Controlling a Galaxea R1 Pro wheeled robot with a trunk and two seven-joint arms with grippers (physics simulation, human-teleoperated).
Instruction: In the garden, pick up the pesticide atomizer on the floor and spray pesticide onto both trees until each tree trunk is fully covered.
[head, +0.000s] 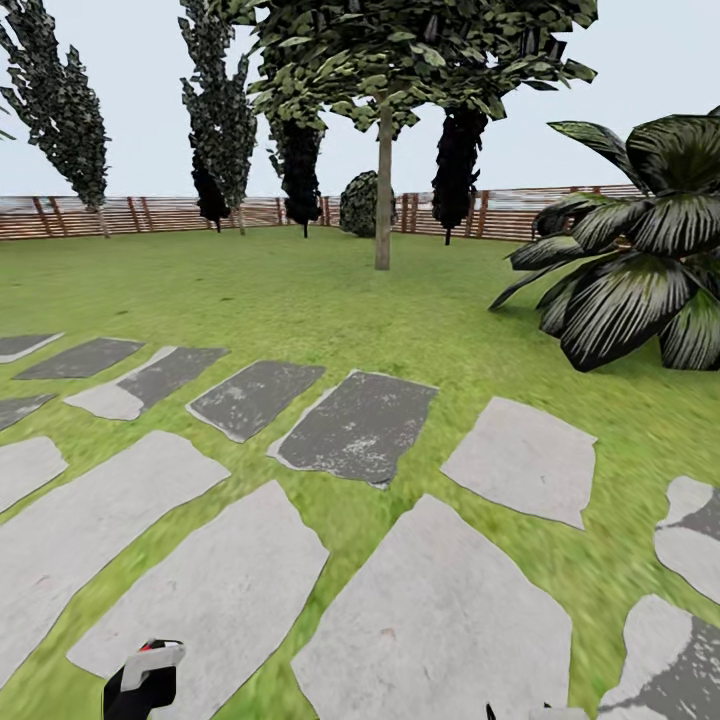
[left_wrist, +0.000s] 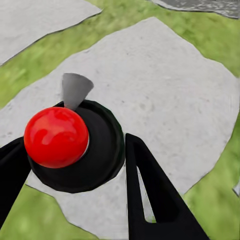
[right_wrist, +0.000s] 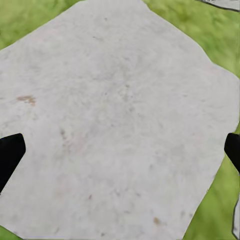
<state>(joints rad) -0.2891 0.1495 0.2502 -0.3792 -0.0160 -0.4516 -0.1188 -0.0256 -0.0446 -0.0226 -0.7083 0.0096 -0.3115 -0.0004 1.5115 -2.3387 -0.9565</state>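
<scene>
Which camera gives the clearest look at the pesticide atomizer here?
The left wrist view: the pesticide atomizer sits between the left gripper fingers, showing its red ball top, black body and grey nozzle. The head view catches just its top at the bottom edge. The right wrist view looks at a paving stone.

Right claw (right_wrist: 120, 150) fingertips cropped at picture edges

Left tool (left_wrist: 75, 170) clamped on atomizer (left_wrist: 75, 147); right tool (right_wrist: 120, 155) spread wide.

I see green lawn (head: 330, 290) crossed by grey stepping stones (head: 360, 425), a slatted wooden fence (head: 150, 213) behind, pale overcast sky (head: 140, 100).
</scene>
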